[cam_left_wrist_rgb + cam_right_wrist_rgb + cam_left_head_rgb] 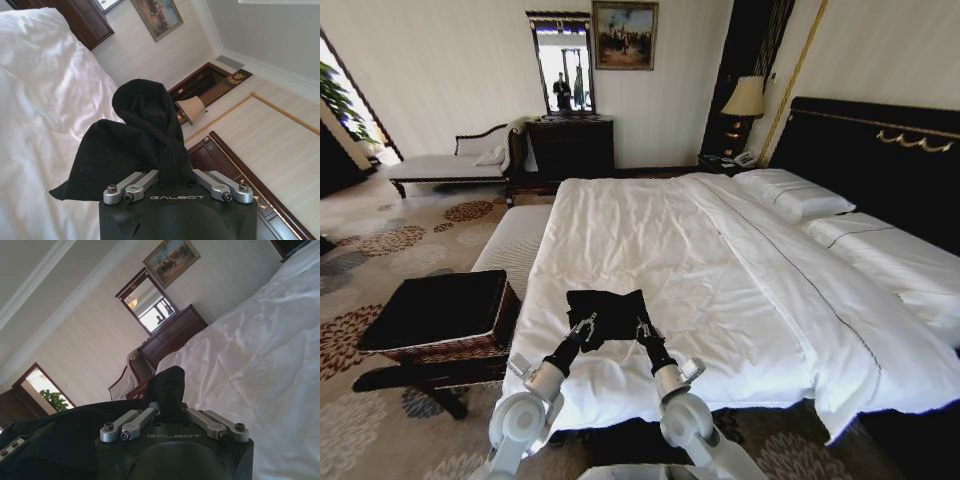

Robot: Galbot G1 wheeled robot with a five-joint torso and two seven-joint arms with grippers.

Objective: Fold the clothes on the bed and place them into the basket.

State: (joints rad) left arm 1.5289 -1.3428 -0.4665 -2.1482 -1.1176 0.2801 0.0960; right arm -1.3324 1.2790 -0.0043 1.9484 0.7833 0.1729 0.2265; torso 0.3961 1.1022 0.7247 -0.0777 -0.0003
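My head camera looks forward and down from the long side of the bed (720, 260), taking in the whole duvet, the headboard (870, 160) and the far wall. My left wrist camera sits just behind its fingers (150, 181), very near the black T-shirt (130, 150), facing across the bed toward the headboard side. My right wrist camera is equally close, facing, as far as I can tell, toward the mirror (147, 307). All three share the shirt and duvet.

Black T-shirt (608, 308) held up by both grippers near the foot edge of the white-duveted bed (720, 280), brown wicker basket (445, 320) with black lining beside the bed's foot corner
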